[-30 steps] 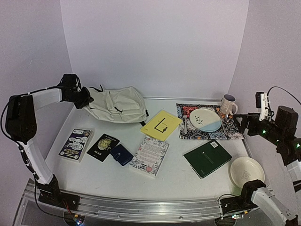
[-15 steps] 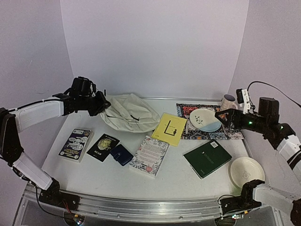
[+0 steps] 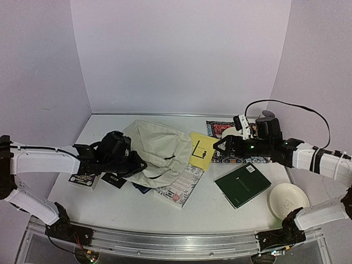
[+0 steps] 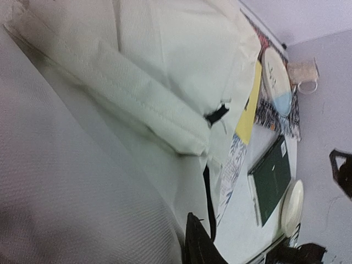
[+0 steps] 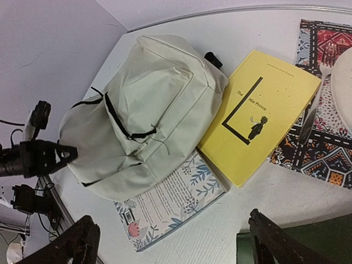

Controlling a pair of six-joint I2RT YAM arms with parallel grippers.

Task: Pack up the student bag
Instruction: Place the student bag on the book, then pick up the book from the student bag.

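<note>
Overhead, the soft cream fabric student bag (image 3: pixel 157 148) with black zipper lines lies slumped on the white desk (image 3: pixel 220 217), left of centre. It covers part of a floral-covered book (image 3: pixel 179 190) and touches a flat yellow paperback (image 3: pixel 202 149). The left tool (image 3: pixel 136 164) sits at the bag's near-left edge, against the cloth. From above it cannot be told whether its fingers are spread or pinching fabric. The right tool (image 3: pixel 220 146) hovers beside the yellow paperback's right edge. A dark green notebook (image 3: pixel 242 184) and a plain white plate (image 3: pixel 289 199) lie at the near right. A patterned cloth placemat (image 3: pixel 219 128) lies behind the right arm.

From the left wrist, blurred cream cloth fills about the left two-thirds of the frame. One black finger (image 4: pixel 198 245) shows at the bottom edge and its partner is hidden, so the grip cannot be told here either. Past the bag lie a white-and-blue plate (image 4: pixel 276 82) and a pale mug (image 4: pixel 303 74).

From the right wrist, the right tool (image 5: pixel 170 217) is spread wide, its two dark fingers far apart and nothing between them, above the floral-covered book. The student bag lies ahead, overlapping that book's far corner, its right side against the yellow paperback. The left tool points at the bag's left edge; whether it touches the bag cannot be told.
</note>
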